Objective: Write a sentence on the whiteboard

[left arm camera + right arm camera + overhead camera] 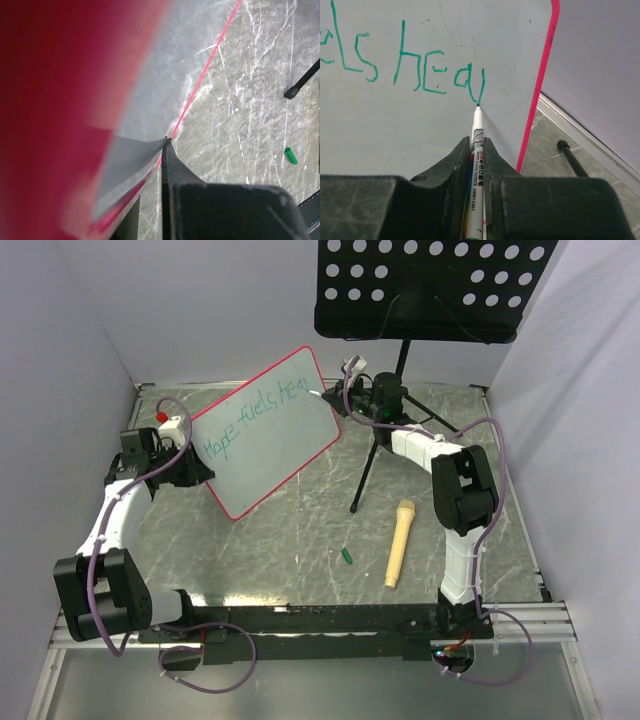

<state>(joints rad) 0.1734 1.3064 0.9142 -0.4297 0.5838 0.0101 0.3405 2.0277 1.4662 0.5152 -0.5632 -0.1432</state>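
Currently the left tool (200, 473) clamps the lower-left edge of the whiteboard (275, 445) and holds it tilted up over the worktop (300, 540). On the board's face, the sentence (255, 418) reads "Hope fuels hea" in teal. The right tool (477, 142) is closed on a marker (478, 122). The marker's tip touches the board at the end of the last stroke.

The pink-framed whiteboard (278, 455) stands tilted, its teal sentence (258, 421) reading "Hope fuels hea".
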